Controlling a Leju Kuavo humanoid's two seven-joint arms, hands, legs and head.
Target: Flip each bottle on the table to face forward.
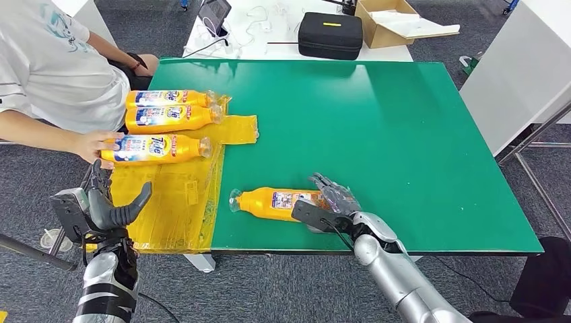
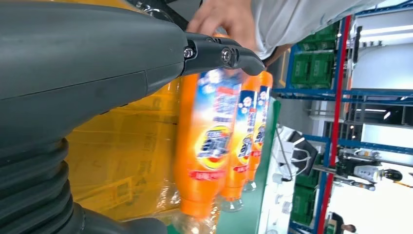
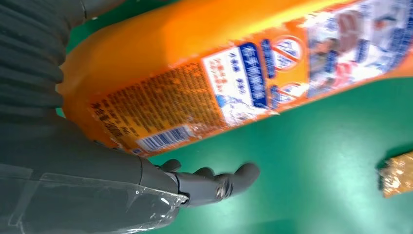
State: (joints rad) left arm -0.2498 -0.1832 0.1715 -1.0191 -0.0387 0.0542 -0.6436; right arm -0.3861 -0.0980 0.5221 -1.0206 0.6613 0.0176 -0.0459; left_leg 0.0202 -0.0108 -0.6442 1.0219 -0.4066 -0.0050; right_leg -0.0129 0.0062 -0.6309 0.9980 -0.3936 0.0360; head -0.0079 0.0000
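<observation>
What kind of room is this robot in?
Probably a lab or workshop. A green table serves as a test bench, tall shelves hold green crates, and a white desk behind carries cables and a black case.

bottles [image 1: 273, 203]: orange, blue-and-white labels, clear caps
table [image 1: 404, 134]: green
sheet [image 1: 178, 202]: yellow, see-through
case [image 1: 330, 33]: black

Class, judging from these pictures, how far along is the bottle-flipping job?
Done: three bottles lie front-label up on the yellow sheet; a person's hand touches the nearest. In hand: the right hand is at the fourth bottle, barcode side showing. Left: flipping it. The left hand holds nothing.
</observation>
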